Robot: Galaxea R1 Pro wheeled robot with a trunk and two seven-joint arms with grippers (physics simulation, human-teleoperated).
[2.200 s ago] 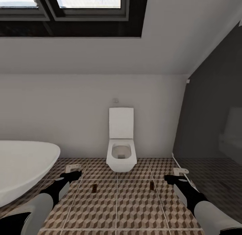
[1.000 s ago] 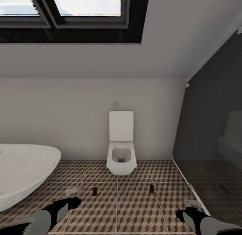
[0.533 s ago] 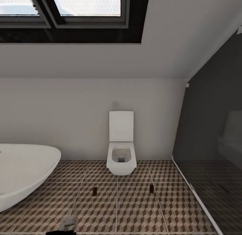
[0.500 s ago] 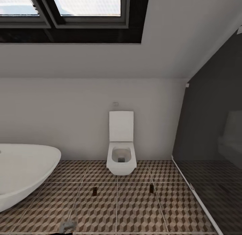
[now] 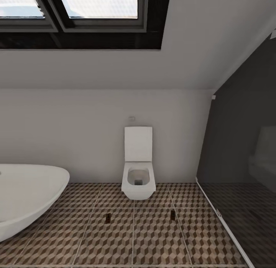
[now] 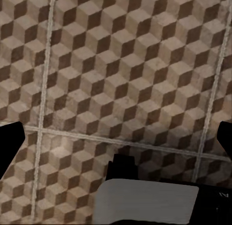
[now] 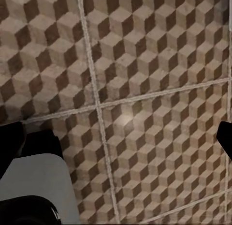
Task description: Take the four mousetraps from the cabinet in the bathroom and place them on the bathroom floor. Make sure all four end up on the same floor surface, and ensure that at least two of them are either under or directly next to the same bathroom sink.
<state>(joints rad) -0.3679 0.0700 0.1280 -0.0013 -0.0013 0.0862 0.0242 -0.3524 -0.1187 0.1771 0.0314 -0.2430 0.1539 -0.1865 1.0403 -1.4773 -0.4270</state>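
Two mousetraps [image 5: 108,218] on bathroom floor [image 5: 153,241] | left claw [image 6: 116,147] wide, empty | right claw [image 7: 116,138] wide, empty

Black tool fingers [image 6: 9,147]; pale grey-white body panels, black housing.

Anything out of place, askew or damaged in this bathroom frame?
Nothing looks spilled or broken. Two small dark mousetraps lie on the cube-patterned bathroom floor in front of the toilet, apart from each other and away from any sink.
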